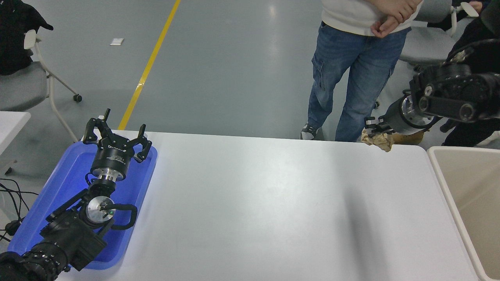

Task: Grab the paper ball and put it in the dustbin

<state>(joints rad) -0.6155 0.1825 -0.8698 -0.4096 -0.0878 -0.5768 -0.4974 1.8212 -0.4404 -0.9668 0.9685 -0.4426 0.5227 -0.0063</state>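
Table (250,203) white, grey floor beyond, right tool (374,125) clamping paper ball (378,139), left tool (116,137) spread over blue tray (50,195).

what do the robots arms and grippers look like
Both arms are matte black with rounded joint housings ringed by small screws. The left gripper has curved black fingers, white lettering on its body and a silver collar at the wrist. The right gripper sits on a silver cylindrical wrist.
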